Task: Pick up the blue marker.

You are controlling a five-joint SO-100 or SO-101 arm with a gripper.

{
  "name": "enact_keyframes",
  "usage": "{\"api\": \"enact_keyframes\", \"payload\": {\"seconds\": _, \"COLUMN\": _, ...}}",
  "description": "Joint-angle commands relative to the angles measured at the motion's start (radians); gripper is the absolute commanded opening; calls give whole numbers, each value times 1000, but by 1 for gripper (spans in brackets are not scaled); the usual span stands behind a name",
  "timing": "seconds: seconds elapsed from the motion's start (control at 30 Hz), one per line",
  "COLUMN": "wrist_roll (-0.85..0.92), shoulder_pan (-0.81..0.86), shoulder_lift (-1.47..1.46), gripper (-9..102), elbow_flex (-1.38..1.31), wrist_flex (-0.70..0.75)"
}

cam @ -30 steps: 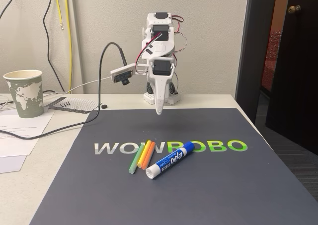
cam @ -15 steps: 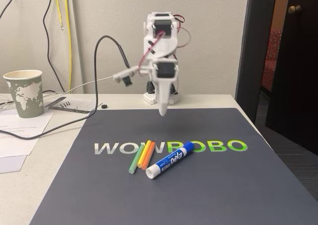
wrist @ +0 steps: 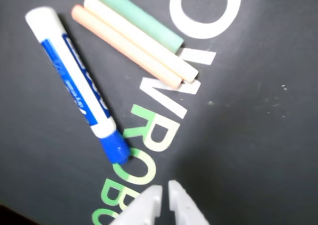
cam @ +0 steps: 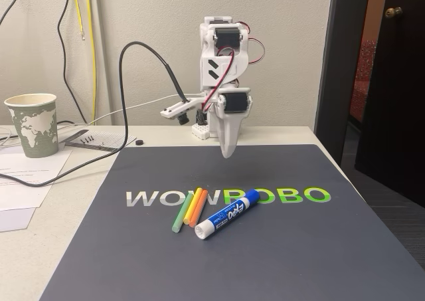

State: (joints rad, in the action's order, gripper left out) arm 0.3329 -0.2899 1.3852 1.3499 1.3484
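The blue marker (cam: 226, 214) lies flat on the dark mat, white barrel with a blue label and blue cap pointing toward the back right in the fixed view. In the wrist view the blue marker (wrist: 74, 83) runs diagonally at the left, cap at its lower end. My gripper (cam: 227, 153) hangs in the air behind and above the marker, pointing down, fingers together and holding nothing. The white fingertips of the gripper (wrist: 164, 187) show at the bottom of the wrist view with only a thin slit between them, right of the cap.
Three thin sticks, green (cam: 179, 216), yellow (cam: 191, 208) and orange (cam: 198, 208), lie just left of the marker. The dark mat (cam: 299, 248) carries WOWROBO lettering. A paper cup (cam: 32, 123), papers and cables sit at the left; a dark door frame (cam: 339, 62) stands right.
The arm has swung slightly right and reached forward over the mat's back edge, and the wrist camera has rotated. The marker and sticks have not moved.
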Motion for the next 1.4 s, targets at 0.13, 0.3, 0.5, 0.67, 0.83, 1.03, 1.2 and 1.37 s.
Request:
{"api": "enact_keyframes", "payload": {"seconds": 0.13, "wrist_roll": 98, "shoulder_pan": -12, "shoulder_lift": -18, "gripper": 0, "elbow_flex": -112, "wrist_flex": 55}}
{"api": "enact_keyframes", "payload": {"seconds": 0.3, "wrist_roll": 143, "shoulder_pan": -12, "shoulder_lift": -172, "gripper": 0, "elbow_flex": -360, "wrist_flex": 227}}
{"api": "enact_keyframes", "payload": {"seconds": 0.5, "wrist_roll": 179, "shoulder_pan": -2, "shoulder_lift": -227, "gripper": 0, "elbow_flex": -436, "wrist_flex": 242}}
{"api": "enact_keyframes", "payload": {"seconds": 0.67, "wrist_roll": 222, "shoulder_pan": 9, "shoulder_lift": -680, "gripper": 0, "elbow_flex": -1223, "wrist_flex": 660}}
{"api": "enact_keyframes", "payload": {"seconds": 0.83, "wrist_roll": 235, "shoulder_pan": 15, "shoulder_lift": -804, "gripper": 0, "elbow_flex": -1411, "wrist_flex": 672}}
{"api": "enact_keyframes", "payload": {"seconds": 1.03, "wrist_roll": 279, "shoulder_pan": 29, "shoulder_lift": -825, "gripper": 0, "elbow_flex": -1404, "wrist_flex": 604}}
{"api": "enact_keyframes", "payload": {"seconds": 1.2, "wrist_roll": 342, "shoulder_pan": 38, "shoulder_lift": -844, "gripper": 0, "elbow_flex": -1404, "wrist_flex": 574}}
{"api": "enact_keyframes", "payload": {"seconds": 1.37, "wrist_roll": 393, "shoulder_pan": 49, "shoulder_lift": -854, "gripper": 1, "elbow_flex": -1404, "wrist_flex": 555}}
